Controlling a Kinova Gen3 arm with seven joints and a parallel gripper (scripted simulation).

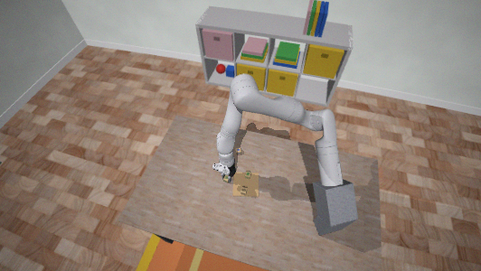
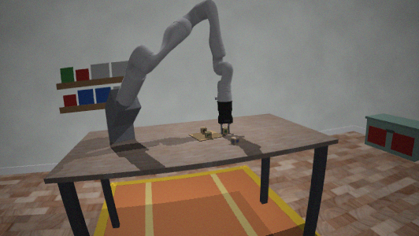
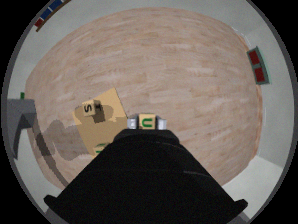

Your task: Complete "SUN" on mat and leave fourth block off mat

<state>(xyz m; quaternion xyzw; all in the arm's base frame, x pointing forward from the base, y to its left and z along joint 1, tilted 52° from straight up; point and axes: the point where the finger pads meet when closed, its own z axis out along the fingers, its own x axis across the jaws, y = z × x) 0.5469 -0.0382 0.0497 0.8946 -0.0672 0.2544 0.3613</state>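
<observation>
Jaws clamp the U block (image 3: 148,121) beside the mat (image 3: 113,104); a mat block (image 3: 87,107) apparently reads S.

Light even and soft, no glare. Arm (image 1: 280,106) casts dark, soft-edged shadows on the table (image 1: 190,212), falling toward the base in the top view and forward along the boards in the exterior view. All views coarse and slightly blurred; block letters barely legible. Wrist view strongly fisheye, ringed in black, edges bent; gripper body (image 3: 143,189) fills the lower half as an unlit black mass.
</observation>
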